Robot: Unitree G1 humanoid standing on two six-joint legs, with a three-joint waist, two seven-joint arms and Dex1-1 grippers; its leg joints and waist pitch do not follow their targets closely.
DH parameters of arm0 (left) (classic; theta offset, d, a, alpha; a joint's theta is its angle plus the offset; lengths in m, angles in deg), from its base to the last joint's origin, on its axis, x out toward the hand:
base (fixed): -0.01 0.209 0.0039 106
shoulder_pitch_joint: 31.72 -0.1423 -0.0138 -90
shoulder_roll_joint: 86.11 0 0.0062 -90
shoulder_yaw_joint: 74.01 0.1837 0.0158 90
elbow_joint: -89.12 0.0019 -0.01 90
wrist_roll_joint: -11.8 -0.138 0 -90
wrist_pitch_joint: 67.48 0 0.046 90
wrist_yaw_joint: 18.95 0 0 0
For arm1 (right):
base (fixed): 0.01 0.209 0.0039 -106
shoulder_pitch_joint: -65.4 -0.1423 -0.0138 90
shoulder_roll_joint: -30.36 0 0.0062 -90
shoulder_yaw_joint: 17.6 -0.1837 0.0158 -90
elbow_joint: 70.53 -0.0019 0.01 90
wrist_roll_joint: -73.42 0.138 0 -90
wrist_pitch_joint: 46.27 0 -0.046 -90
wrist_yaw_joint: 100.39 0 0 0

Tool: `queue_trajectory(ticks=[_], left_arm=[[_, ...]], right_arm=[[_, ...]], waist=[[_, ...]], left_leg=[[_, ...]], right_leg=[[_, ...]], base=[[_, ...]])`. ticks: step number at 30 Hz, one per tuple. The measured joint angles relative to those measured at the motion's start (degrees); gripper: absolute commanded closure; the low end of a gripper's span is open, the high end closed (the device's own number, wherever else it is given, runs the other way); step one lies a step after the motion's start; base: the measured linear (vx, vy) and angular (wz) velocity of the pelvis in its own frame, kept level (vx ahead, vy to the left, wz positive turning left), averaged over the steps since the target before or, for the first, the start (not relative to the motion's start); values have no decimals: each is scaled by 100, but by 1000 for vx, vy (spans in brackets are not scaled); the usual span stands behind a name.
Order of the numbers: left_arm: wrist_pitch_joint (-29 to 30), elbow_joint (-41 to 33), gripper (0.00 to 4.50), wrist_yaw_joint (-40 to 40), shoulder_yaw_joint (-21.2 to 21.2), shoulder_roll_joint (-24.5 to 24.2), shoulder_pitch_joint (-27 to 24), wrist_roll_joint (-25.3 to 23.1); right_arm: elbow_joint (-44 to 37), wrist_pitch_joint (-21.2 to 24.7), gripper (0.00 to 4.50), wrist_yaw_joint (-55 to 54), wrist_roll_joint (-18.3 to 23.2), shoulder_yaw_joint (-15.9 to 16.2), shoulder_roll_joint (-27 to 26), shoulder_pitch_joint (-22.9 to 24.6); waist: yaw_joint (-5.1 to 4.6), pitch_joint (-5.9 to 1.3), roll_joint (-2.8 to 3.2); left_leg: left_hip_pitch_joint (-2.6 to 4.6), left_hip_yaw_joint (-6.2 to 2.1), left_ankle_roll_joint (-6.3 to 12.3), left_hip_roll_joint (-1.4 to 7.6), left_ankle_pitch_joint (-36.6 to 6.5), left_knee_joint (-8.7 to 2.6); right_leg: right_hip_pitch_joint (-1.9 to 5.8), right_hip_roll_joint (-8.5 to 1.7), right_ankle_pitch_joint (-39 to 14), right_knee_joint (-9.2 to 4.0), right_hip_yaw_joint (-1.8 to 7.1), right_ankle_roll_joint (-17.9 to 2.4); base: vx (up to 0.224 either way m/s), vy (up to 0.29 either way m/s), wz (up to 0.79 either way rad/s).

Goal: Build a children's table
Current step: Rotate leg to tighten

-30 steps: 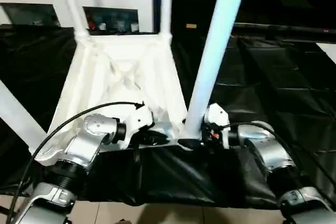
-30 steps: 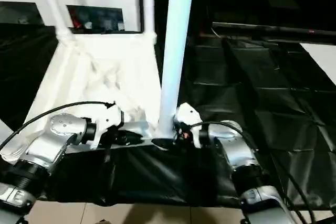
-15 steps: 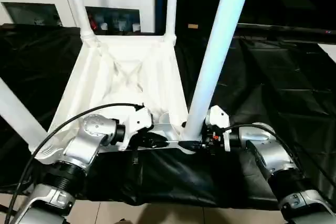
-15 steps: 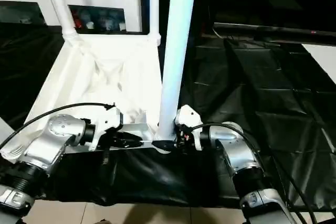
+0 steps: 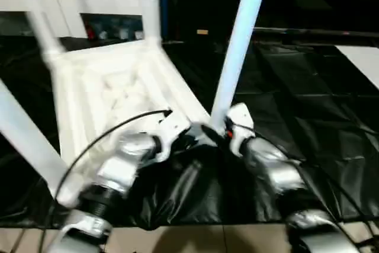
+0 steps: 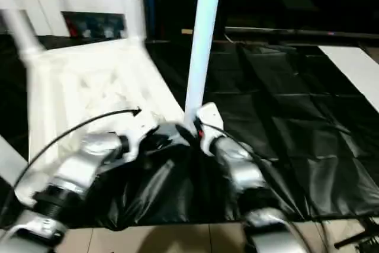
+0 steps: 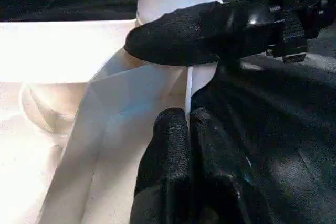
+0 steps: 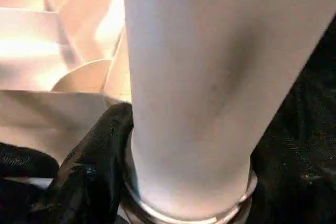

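The upturned white plastic children's table lies on black sheeting. Left claw pinches its thin rim; right claw grips a white tubular leg low. Light, stiff, slippery: hold near sockets.

Leg top cut off; table top motion-blurred.

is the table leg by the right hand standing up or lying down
Standing up. The leg rises steeply from the near corner socket of the upside-down table, leaning slightly, with the right hand around its base.
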Motion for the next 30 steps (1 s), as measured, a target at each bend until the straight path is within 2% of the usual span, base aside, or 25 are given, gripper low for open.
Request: queue_trajectory(ticks=[1, 5, 8, 12, 16, 22, 27, 30], left_arm=[[-15, -2, 450, 0, 0, -1, 0, 0], [-44, -21, 450, -14, 4, -16, 0, -2], [-193, -114, 450, -272, 24, -260, -62, 96], [-380, -258, 450, -769, 18, -661, -148, 213], [-572, -438, 450, -1375, 33, -995, -259, 389], [-634, -817, 450, -2259, 52, -1573, -484, 783], [-639, -909, 450, -2647, 62, -1806, -578, 924], [-646, -954, 450, -2799, 64, -1919, -635, 1020]], right_arm=[[12, -4, 124, 1, 28, -22, -10, -11], [12, -3, 91, 34, 100, -107, -70, -24], [-32, -34, 67, 503, 88, -29, 15, -27], [-216, -135, 67, 1405, 97, 296, 359, 39], [-573, -158, 67, 2270, 234, 494, 645, 169], [-1134, -178, 67, 3723, 390, 859, 1150, 375], [-1237, -175, 67, 4302, 482, 1036, 1303, 387], [-1277, -163, 104, 4453, 486, 1110, 1337, 387]], waist=[[1, 0, -1], [0, 0, -1], [-28, 1, 1], [-16, 8, -11], [40, 23, -35], [144, 72, -122], [231, 75, -126], [240, 75, -126]], left_leg=[[-3, 0, 0, 0, 0, -1], [-8, 0, 0, 1, 0, -4], [-15, -4, 0, 5, 0, -11], [-23, -9, 0, 12, 0, -26], [-27, -7, 2, 11, -1, -24], [-28, -6, -3, 13, -7, -13], [-23, -2, -4, 12, -7, -1], [-17, -3, -5, 12, -7, -3]], right_leg=[[0, 0, 2, 1, 0, 1], [0, 0, 4, 5, -1, 3], [-13, 6, 8, 9, -4, 1], [-24, 15, 19, 10, -12, -24], [-40, 12, 13, 5, -12, -24], [-40, 11, 6, 12, -12, -29], [-33, 9, 8, 14, -7, -31], [-30, 9, 8, 18, -7, -31]], base=[[0, 0, 0], [0, 0, 0], [0, 0, 0], [0, 0, 0], [0, 0, 0], [0, 0, 0], [0, 0, 0], [0, 0, 0]])
